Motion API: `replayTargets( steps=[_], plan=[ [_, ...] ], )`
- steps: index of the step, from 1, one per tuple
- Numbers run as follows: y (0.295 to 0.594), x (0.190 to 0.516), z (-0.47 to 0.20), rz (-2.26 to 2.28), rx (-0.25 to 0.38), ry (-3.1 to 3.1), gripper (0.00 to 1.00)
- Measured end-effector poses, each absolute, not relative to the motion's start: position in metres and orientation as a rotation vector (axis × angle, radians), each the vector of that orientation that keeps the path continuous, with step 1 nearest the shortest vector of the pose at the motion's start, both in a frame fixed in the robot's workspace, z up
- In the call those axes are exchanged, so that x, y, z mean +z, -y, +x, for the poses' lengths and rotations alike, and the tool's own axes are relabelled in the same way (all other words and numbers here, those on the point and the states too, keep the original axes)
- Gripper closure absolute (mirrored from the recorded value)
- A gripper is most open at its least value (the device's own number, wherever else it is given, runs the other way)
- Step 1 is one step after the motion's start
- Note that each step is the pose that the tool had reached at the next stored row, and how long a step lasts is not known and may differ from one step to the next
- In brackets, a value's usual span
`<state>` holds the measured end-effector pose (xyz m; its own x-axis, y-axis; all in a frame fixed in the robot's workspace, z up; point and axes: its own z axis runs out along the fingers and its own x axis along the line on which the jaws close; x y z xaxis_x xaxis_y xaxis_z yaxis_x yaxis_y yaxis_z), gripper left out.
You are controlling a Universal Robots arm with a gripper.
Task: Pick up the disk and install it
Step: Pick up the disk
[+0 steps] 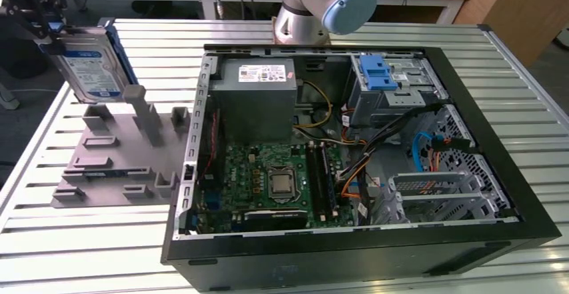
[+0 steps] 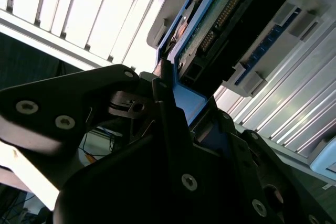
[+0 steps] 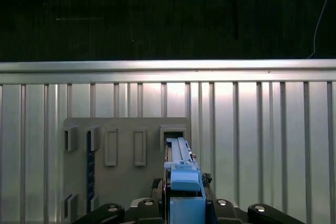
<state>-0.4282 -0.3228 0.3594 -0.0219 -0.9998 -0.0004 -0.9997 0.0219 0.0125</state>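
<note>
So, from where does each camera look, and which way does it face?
Exterior view: above the table, looking down at the open computer case; the arm and the gripper show.
First wrist view: on the wrist, looking down past the disk at the grey fixture.
Second wrist view: close behind the gripper, facing the disk's circuit-board side.
All three share the disk, held in the gripper.

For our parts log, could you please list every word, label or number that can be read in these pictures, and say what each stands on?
Blue-and-white label on the disk, held by the hand: print too small to read.
White sticker on the power supply: too small to read.
No other legible text.
</note>
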Motion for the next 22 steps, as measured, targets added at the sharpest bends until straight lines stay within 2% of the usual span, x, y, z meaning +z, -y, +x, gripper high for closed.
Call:
replayTargets(
  steps=[22],
  plan=[
    [0.3227, 0.3651, -0.4283, 2.191, -0.014, 2.239, 0.64]
  ],
)
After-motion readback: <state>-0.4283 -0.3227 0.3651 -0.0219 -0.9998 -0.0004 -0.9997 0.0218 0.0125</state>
